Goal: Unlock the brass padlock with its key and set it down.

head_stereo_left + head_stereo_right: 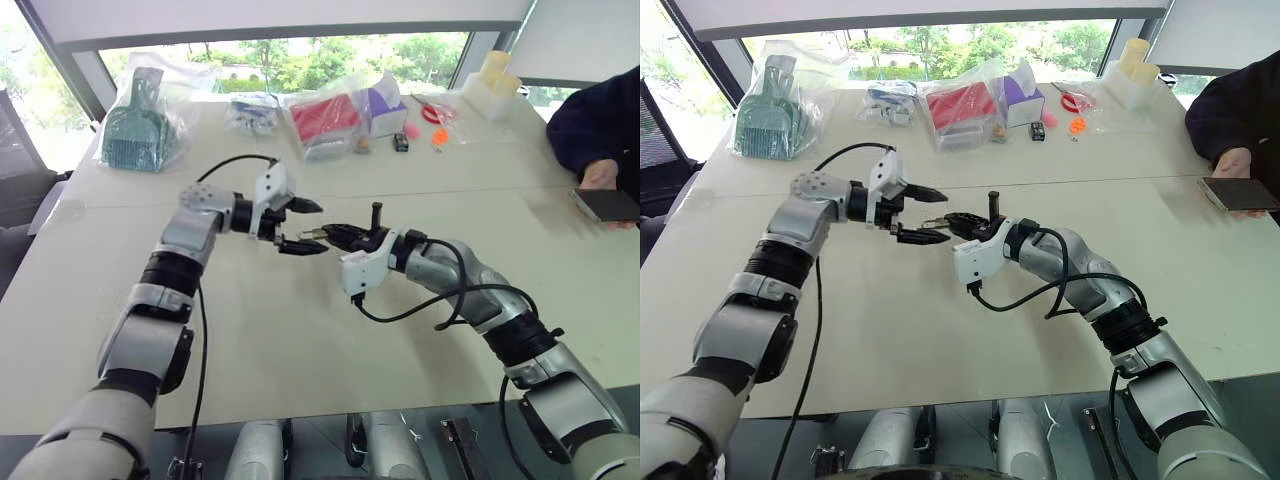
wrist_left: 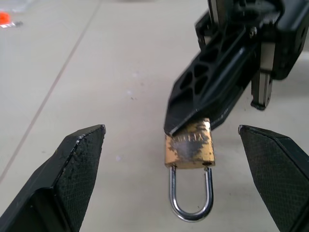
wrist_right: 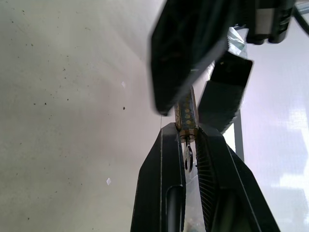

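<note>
The brass padlock (image 2: 189, 150) hangs in the air over the table (image 1: 300, 340), its silver shackle pointing toward my left gripper. My right gripper (image 3: 189, 129) is shut at the body's other end, with the small silvery key (image 3: 188, 157) pinched between its fingers (image 2: 207, 82). In the head views the padlock (image 1: 315, 236) sits at the tip of my right gripper (image 1: 327, 233). My left gripper (image 1: 318, 227) stands open, one finger on each side of the padlock, touching nothing.
Along the table's far edge lie a bagged green dustpan (image 1: 140, 120), a bagged red item (image 1: 325, 118), a purple box (image 1: 385, 105) and small trinkets (image 1: 402, 142). A person's hand rests by a phone (image 1: 605, 203) at the right.
</note>
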